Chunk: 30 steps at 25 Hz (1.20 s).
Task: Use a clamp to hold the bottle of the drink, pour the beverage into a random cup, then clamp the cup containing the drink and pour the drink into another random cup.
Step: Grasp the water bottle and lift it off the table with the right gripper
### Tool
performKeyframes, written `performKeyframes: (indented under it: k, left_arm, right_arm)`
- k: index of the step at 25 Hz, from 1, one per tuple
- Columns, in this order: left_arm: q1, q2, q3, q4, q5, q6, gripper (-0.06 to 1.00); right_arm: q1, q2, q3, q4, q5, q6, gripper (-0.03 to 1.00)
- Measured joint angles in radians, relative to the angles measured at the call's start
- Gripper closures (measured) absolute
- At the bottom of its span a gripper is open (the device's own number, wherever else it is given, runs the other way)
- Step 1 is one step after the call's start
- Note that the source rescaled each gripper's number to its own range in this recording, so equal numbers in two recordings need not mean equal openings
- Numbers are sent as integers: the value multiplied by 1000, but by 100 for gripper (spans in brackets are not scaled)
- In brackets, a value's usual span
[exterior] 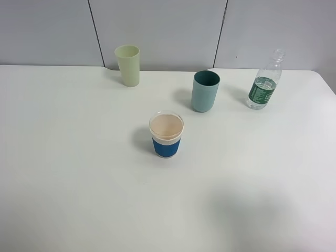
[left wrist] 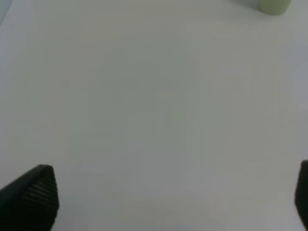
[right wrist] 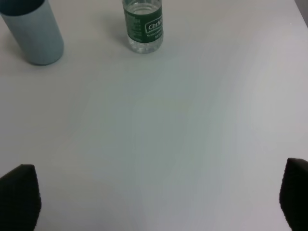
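A clear plastic bottle (exterior: 264, 82) with a green label stands uncapped at the back right of the white table; it also shows in the right wrist view (right wrist: 143, 25). A teal cup (exterior: 205, 91) stands left of it, also in the right wrist view (right wrist: 33, 30). A pale green cup (exterior: 128, 65) stands at the back, its base showing in the left wrist view (left wrist: 273, 6). A white paper cup with a blue band (exterior: 166, 134) stands in the middle. My left gripper (left wrist: 175, 199) and right gripper (right wrist: 159, 199) are open and empty over bare table, well short of the objects.
The white table (exterior: 73, 157) ends at a grey panelled wall (exterior: 168, 31) behind the cups. Neither arm shows in the exterior high view.
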Motion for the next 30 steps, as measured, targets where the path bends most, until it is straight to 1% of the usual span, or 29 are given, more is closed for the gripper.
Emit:
performKeyframes:
  k: [30]
  left_arm:
    - [0,0,0,0,0,0,-6]
  right_arm:
    - [0,0,0,0,0,0,-3]
